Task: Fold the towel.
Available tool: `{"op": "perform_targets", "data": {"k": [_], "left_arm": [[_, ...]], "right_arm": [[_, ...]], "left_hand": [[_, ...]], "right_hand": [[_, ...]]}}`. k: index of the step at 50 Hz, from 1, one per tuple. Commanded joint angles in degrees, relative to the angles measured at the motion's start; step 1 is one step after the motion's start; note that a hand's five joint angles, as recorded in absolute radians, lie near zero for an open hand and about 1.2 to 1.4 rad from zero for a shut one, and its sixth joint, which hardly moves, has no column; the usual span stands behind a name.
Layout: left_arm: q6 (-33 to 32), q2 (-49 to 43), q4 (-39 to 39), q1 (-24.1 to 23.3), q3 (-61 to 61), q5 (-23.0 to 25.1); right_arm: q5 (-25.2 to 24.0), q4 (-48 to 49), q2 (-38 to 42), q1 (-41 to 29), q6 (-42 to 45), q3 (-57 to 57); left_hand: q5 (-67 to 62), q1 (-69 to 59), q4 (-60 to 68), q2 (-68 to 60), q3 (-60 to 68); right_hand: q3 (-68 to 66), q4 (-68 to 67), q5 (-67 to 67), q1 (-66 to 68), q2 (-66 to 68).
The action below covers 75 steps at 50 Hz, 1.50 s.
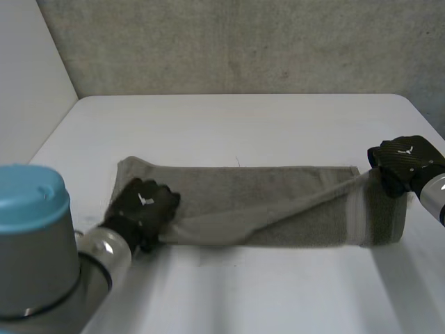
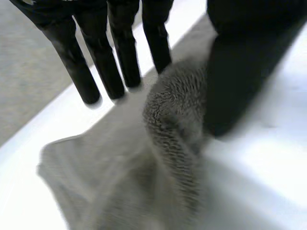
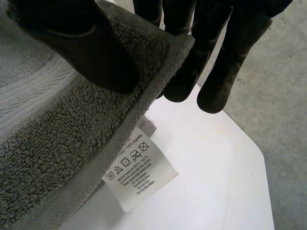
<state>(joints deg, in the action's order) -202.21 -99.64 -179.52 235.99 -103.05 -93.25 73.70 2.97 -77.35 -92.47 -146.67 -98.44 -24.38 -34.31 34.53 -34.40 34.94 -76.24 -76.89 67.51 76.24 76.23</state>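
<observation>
A grey towel [image 1: 264,202] lies folded lengthwise across the white table [image 1: 243,125]. My left hand [image 1: 142,205] is above its near left end. In the left wrist view the fingers [image 2: 76,62] stand straight and spread, and a rumpled fold of towel [image 2: 177,115] bulges beside the thumb with nothing pinched. My right hand [image 1: 403,163] holds the right end lifted off the table. In the right wrist view its thumb [image 3: 81,43] presses the towel's edge [image 3: 57,143] against the fingers. A white care label [image 3: 139,175] hangs from that edge.
The table's right corner and the grey floor [image 3: 283,120] beyond it lie just past my right hand. A rough grey wall [image 1: 243,42] runs behind the table. My left arm's blue cap [image 1: 31,195] stands at the near left.
</observation>
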Motion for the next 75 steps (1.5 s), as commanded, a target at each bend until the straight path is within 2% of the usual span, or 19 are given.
{"op": "perform_targets", "data": {"k": [1,12,17,22,30,35,44,48,50,52,61,67,73,75], "left_arm": [[-0.46,1.38,1.89,-4.14,-0.48,0.44],[-0.46,0.67,1.81,4.03,7.78,1.49],[-0.73,-6.34,2.86,5.96,11.99,7.45],[-1.86,-10.48,5.67,8.60,13.92,9.31],[-7.13,-17.59,6.29,9.40,16.47,9.49],[-10.21,-20.33,6.73,9.40,17.36,9.40],[-11.19,-20.86,6.46,9.48,16.92,9.49],[-11.27,-21.12,6.29,9.40,16.92,9.40],[-11.27,-21.48,6.29,9.48,16.92,9.40],[-11.27,-21.65,6.29,9.48,16.92,9.14],[-11.27,-20.42,6.55,9.57,16.04,8.44],[-11.27,-19.37,6.73,10.36,15.34,8.35],[-11.10,-11.90,6.55,13.61,12.61,8.35],[-10.66,-9.61,6.55,14.32,11.73,8.35]], "right_arm": [[-0.14,0.55,-0.87,-0.25,0.16,-1.84],[-0.14,1.16,-0.87,-0.52,0.07,-3.60],[-0.14,1.95,-0.87,-0.52,0.07,-4.56],[-0.14,2.83,-0.78,-0.52,0.25,-5.44],[-0.14,3.54,-0.52,-0.61,0.42,-6.15],[-0.14,3.54,-0.52,-0.61,0.42,-6.32],[-0.14,4.33,-0.26,-0.61,0.51,-6.68],[-0.14,4.24,-0.26,-0.61,0.51,-6.76],[-0.14,4.33,-0.26,-0.61,0.51,-6.76],[-0.14,4.33,-0.26,-0.61,0.51,-6.76],[-0.14,4.33,-0.26,-0.43,0.51,-6.59],[-0.13,4.15,-0.60,-0.17,0.42,-6.68],[0.22,3.45,-1.49,-0.08,0.25,-6.32],[0.30,2.23,-4.28,0.01,0.33,-6.50]], "left_hand": [[22.99,22.91,-23.13,23.01,-23.55],[21.98,21.90,-22.12,22.00,-22.54],[11.42,11.35,-11.57,11.44,-11.98],[7.69,7.61,-7.83,7.70,-8.25],[-3.74,-3.82,3.60,-3.73,3.18],[-4.43,-4.51,4.29,-4.42,3.87],[-3.42,-3.50,3.28,-3.40,2.86],[-6.77,-6.84,6.62,-6.75,6.21],[-11.49,-11.57,11.35,-11.48,10.93],[-26.05,-26.12,25.90,-26.03,25.49],[-45.58,-45.66,45.44,-45.57,45.02],[-45.62,-45.69,45.47,-45.60,45.06],[-45.62,-45.69,45.47,-45.60,45.06],[-45.62,-45.69,45.47,-45.60,45.06]], "right_hand": [[-3.76,-3.11,2.49,3.76,3.77],[-3.76,-3.11,2.49,3.76,3.77],[-3.76,-3.11,2.49,3.76,3.77],[-3.76,-3.11,2.49,3.76,3.77],[-3.76,-3.11,2.49,3.76,3.77],[-3.76,-3.11,2.49,3.76,3.77],[-3.76,-3.11,2.49,3.76,3.77],[-3.76,-3.11,2.49,3.76,3.77],[-3.76,-3.11,2.49,3.76,3.77],[-3.76,-3.11,2.49,3.76,3.77],[-3.76,-3.11,2.49,3.76,3.77],[-3.76,-3.11,2.49,3.76,3.77],[-3.76,-3.11,2.49,3.76,3.77],[-3.76,-3.11,2.49,3.76,3.77]]}}
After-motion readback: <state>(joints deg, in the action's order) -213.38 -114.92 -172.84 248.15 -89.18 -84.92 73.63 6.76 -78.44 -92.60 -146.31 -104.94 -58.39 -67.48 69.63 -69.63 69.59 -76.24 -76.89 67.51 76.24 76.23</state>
